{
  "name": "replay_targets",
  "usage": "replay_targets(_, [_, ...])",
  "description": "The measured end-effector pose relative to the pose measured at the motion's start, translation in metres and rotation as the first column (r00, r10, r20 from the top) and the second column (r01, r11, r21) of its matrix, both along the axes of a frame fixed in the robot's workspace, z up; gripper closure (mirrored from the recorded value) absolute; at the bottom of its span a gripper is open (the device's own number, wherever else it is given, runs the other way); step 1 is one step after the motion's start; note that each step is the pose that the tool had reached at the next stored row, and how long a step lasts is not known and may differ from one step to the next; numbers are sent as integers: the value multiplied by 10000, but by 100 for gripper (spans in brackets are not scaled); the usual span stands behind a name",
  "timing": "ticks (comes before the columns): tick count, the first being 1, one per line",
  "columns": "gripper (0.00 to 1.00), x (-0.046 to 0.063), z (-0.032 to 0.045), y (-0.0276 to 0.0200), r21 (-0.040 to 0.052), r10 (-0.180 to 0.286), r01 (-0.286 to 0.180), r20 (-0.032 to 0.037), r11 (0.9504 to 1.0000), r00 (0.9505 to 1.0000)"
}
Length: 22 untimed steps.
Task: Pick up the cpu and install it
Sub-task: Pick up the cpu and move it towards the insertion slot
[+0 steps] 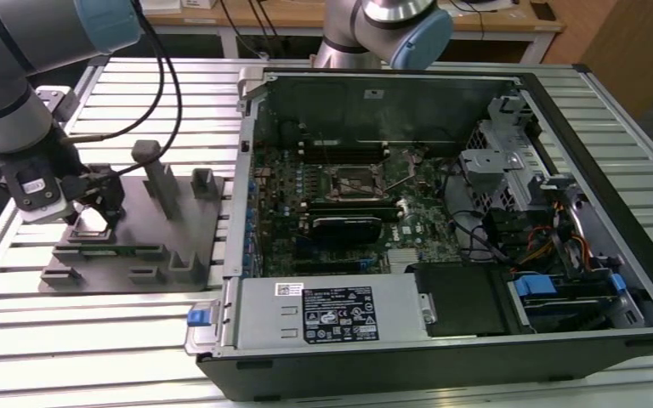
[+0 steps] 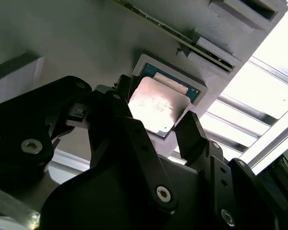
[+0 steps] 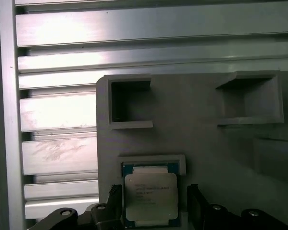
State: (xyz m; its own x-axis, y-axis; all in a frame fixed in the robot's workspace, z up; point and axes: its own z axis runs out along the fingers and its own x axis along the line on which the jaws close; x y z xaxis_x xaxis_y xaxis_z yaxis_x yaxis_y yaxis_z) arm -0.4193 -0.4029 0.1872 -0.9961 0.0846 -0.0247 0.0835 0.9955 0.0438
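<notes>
The cpu (image 2: 156,108) (image 3: 150,196) is a small square chip with a pale silvery top. It lies flat in a shallow grey nest (image 3: 152,160) on the grey fixture plate (image 1: 133,217). In both wrist views my gripper (image 2: 156,114) (image 3: 153,203) straddles the chip, one black finger (image 2: 121,91) on one side and the other finger (image 2: 191,136) on the opposite side, with small gaps showing. In the exterior view the gripper (image 1: 94,217) hangs low over the plate, at that view's left. The bare processor socket (image 1: 355,180) sits mid-motherboard in the open computer case (image 1: 599,212).
Upright grey posts (image 1: 154,174) and empty pockets (image 3: 129,105) stand on the fixture plate. A long green circuit strip (image 1: 116,249) lies along its near side. The grey labelled power-supply box (image 1: 326,310) fills the case's front. A second arm (image 1: 400,30) stands behind the case.
</notes>
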Motion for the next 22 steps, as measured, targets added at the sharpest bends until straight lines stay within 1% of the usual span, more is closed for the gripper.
replay_targets(7, [35, -26, -25, 0, 24, 103, -103, 1, 9999, 9999])
replay_targets(10, [35, -28, -38, 11, 23, 144, -144, -2, 9999, 9999])
replay_targets(15, [35, -27, -58, 48, 24, 300, -300, 1, 9995, 9995])
replay_targets(22, [35, -28, -66, 50, 23, 336, -336, -1, 9994, 9994])
